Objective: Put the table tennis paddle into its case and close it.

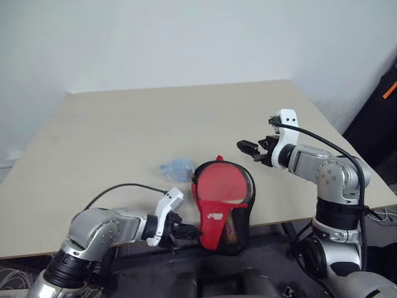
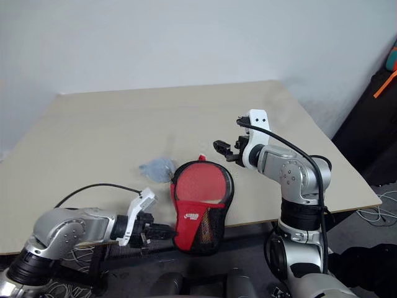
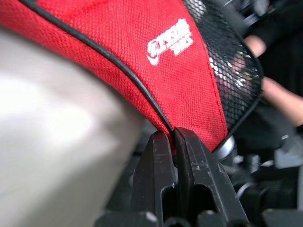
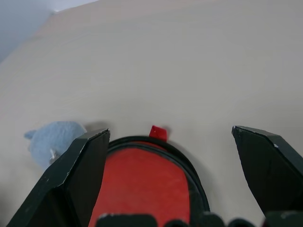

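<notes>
Its case (image 1: 214,220), red with a white logo and black mesh, lies at the table's front edge with its narrow end hanging over. Inside its round upper part I see the table tennis paddle (image 1: 220,183), a red face with a black rim. My left gripper (image 1: 189,233) comes from below the edge and is shut on the case's piped lower rim (image 3: 163,124). My right gripper (image 1: 248,148) hovers open just past the case's far round end (image 4: 142,179), touching nothing.
A small pale blue-grey lump (image 1: 177,167) rests on the table (image 1: 124,124) just left of the case's top. The table's front edge (image 1: 279,217) runs under the case's lower part. A dark bag with an orange strap (image 1: 388,93) stands off the far right corner.
</notes>
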